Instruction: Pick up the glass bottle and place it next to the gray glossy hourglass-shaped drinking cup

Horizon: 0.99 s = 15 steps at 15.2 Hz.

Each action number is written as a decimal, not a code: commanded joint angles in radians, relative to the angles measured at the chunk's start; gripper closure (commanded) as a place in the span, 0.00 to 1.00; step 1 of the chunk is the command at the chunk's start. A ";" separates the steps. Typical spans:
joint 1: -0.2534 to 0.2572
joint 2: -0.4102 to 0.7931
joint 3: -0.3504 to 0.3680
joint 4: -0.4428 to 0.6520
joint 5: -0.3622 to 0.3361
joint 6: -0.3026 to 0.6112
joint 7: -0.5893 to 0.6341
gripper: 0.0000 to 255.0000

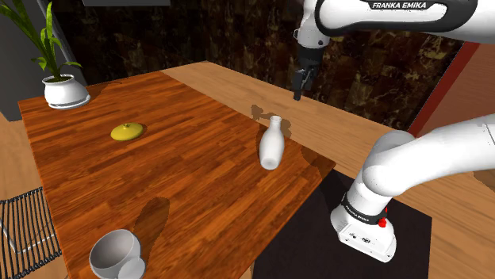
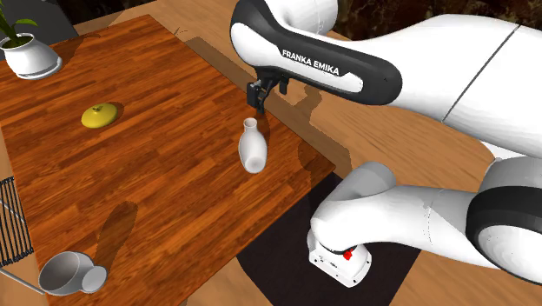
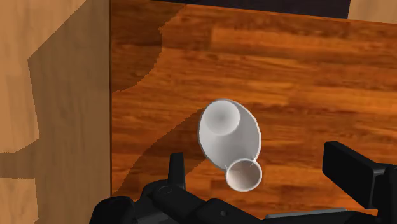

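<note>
Bottle (image 1: 271,144), white and upright, stands near the desk (image 1: 182,186) edge below an open end effector (image 1: 298,89).

It has a narrow neck and a rounded body, and it stands close to the desk edge nearest the robot's stand. The end effector hangs above it, released, its two black fingers (image 3: 347,167) apart and touching nothing. In the wrist view the bottle's mouth lies between the fingers, a little nearer one of them. A sound grasp probably means centring over the neck, descending straight, and closing low on the neck, since the rounded body could slip. The grey cup (image 1: 115,254) sits upright at another desk corner, well apart, so the bottle should be lifted clear before crossing.
</note>
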 commanded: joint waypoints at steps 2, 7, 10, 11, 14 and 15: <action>0.003 0.017 -0.003 -0.017 0.006 0.038 0.001 0.00; 0.020 0.125 -0.016 -0.081 0.035 0.229 0.004 0.00; 0.033 0.207 -0.023 -0.102 0.057 0.343 0.001 0.00; 0.037 0.237 -0.025 -0.105 0.064 0.381 -0.001 0.00; 0.040 0.261 -0.027 -0.127 0.068 0.427 -0.003 0.00; 0.040 0.266 -0.027 -0.136 0.068 0.442 -0.003 0.00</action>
